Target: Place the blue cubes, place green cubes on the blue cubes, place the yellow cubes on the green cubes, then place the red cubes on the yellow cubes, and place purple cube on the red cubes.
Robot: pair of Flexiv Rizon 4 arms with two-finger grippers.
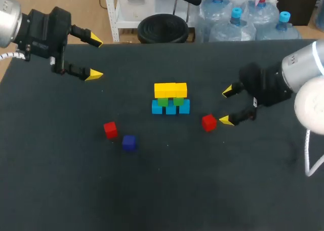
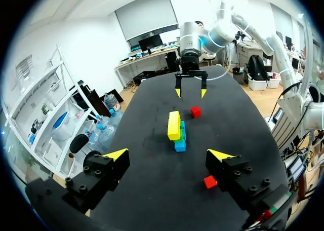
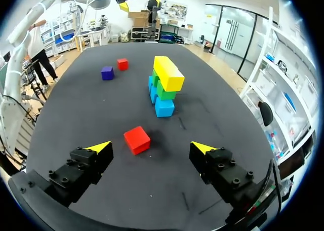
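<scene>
Left gripper (image 1: 95, 57): hung above the table (image 1: 167, 195) at about 10 o'clock from the stack and well apart from it. Its fingers were spread wide and held nothing.
Left-hand red cube (image 1: 110, 129): lay loose on the table at about 8 o'clock from the stack.
Purple cube (image 1: 129, 143): lay just beside that red cube, at about 7 o'clock from the stack.
Stack: stood at the table's middle. The blue cubes (image 1: 184, 107) formed the base, with the green cubes (image 1: 162, 102) on them and the yellow cubes (image 1: 170, 89) on top. No red layer had yet been placed.
Right-hand red cube (image 1: 208, 122): lay at about 4 o'clock from the stack, just ahead of the right gripper's fingertips and touched by neither.
Right gripper (image 1: 226, 106): was low at about 3 o'clock from the stack, its fingers wide apart and empty.
Handling (judged): the red cube appeared rigid, light and smooth-faced. It would best be taken on two opposite flat sides near mid-height, with the fingers square to the faces. A hold across corners might let it twist or slip.
Risk (judged): the narrow stack could shift if it were nudged during placing.
</scene>
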